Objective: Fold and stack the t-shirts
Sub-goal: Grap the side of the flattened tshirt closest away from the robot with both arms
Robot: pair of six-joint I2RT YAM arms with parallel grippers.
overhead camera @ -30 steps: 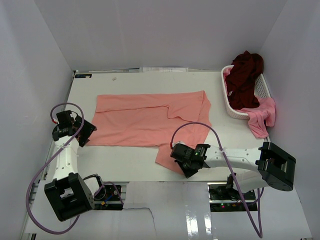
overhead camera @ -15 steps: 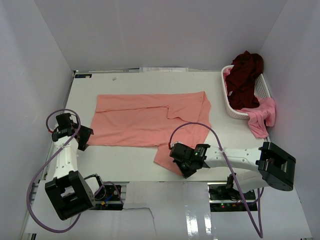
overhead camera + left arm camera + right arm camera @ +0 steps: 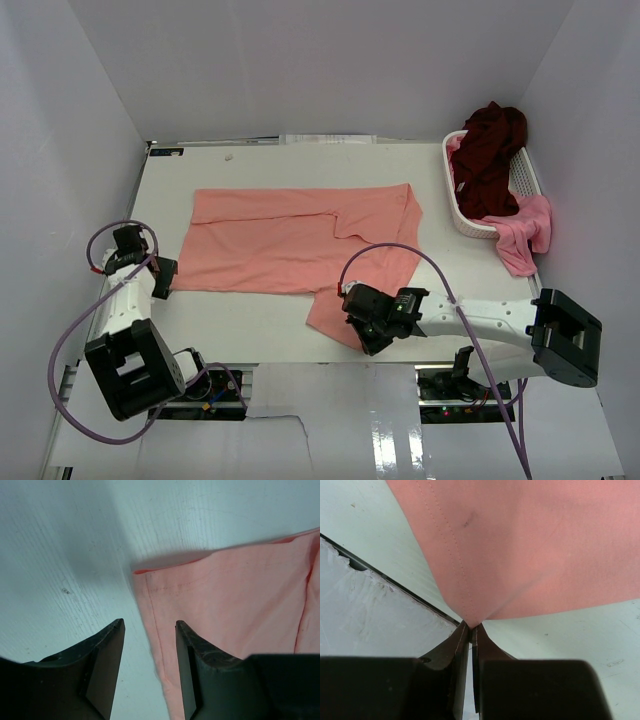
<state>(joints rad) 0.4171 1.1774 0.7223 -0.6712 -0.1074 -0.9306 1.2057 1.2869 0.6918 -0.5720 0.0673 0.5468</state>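
The salmon-pink t-shirt (image 3: 290, 240) lies spread flat across the middle of the white table (image 3: 250, 165). My right gripper (image 3: 368, 338) is shut on the shirt's near corner (image 3: 470, 615) at the table's front edge. My left gripper (image 3: 160, 278) is open at the shirt's near-left corner; its jaws straddle the hemmed edge (image 3: 152, 630) as they close. The dark maroon t-shirt (image 3: 488, 150) is heaped in the white basket (image 3: 522, 180) at the back right. The brighter pink t-shirt (image 3: 525, 232) hangs over the basket's near rim.
The table's front edge (image 3: 395, 582) runs just under my right gripper, with a lower grey surface (image 3: 365, 620) beyond it. White walls enclose the table on three sides. A thin paper strip (image 3: 325, 139) lies at the back edge.
My left gripper has moved nearer and down along the shirt's left edge to its near-left corner. My right gripper has shifted slightly, still holding the shirt corner.
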